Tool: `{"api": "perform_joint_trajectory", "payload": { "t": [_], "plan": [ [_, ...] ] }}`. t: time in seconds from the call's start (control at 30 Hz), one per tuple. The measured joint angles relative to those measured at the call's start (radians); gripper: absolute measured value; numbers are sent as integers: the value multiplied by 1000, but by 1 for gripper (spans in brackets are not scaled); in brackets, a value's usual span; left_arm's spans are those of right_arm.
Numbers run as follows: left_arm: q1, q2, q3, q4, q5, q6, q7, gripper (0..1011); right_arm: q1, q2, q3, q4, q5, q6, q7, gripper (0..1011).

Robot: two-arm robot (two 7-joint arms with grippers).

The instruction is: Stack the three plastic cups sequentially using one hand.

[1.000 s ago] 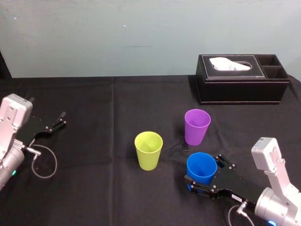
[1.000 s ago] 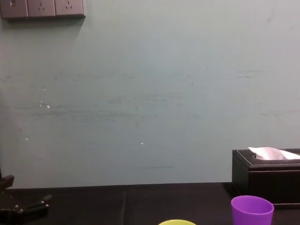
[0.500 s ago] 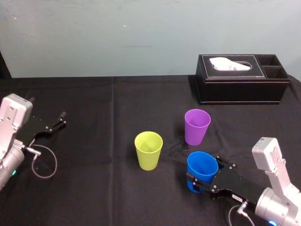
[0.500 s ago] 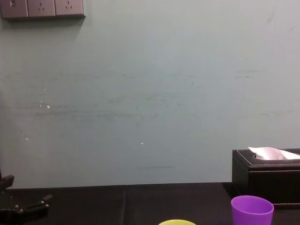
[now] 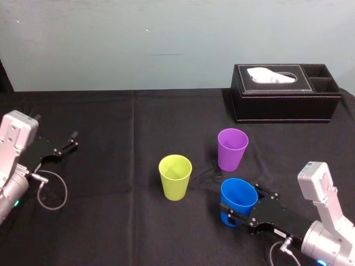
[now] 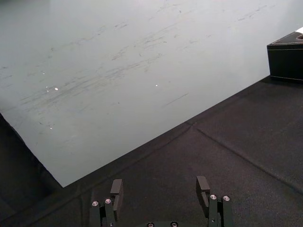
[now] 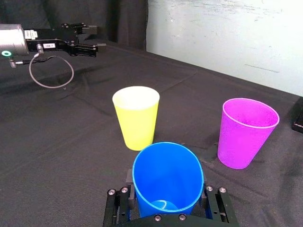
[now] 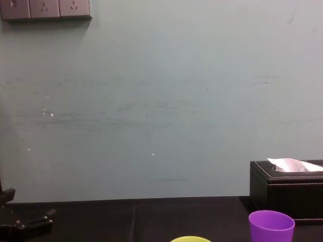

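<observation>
1. Note blue cup [image 5: 238,195], in front of purple cup [image 5: 232,149], now pinched and slightly tipped between right gripper [image 5: 236,209] fingers.
2. Treat grasp as secured; lift next.
3. Leave left gripper [image 5: 66,145] parked left, fingers spread.

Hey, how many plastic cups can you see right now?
3: the blue cup held in the right gripper, the purple cup just behind it, the yellow-green cup to their left.

The right gripper [image 5: 239,204] reaches in low, its jaws closed against both sides of the blue cup [image 5: 238,193]. The left gripper [image 5: 67,142] sits parked far left of that cup, jaws apart.
</observation>
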Motion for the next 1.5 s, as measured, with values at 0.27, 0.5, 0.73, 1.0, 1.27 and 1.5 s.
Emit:
{"api": "perform_joint_trajectory", "payload": {
  "t": [0.27,0.5,0.73,1.0,1.27,1.5],
  "plan": [
    [0,0,0,0,0,0,0,1010,0,0,0,0,0,-1,0,729],
    [0,0,0,0,0,0,0,1010,-12,8,12,-23,7,-3,0,729],
    [0,0,0,0,0,0,0,1010,-34,33,36,-86,11,14,-12,729],
    [0,0,0,0,0,0,0,1010,-37,56,55,-162,-1,47,-27,729],
    [0,0,0,0,0,0,0,1010,-6,54,54,-213,-1,71,-28,729],
    [0,0,0,0,0,0,0,1010,41,38,26,-230,-17,90,-32,728]
  ]
}}
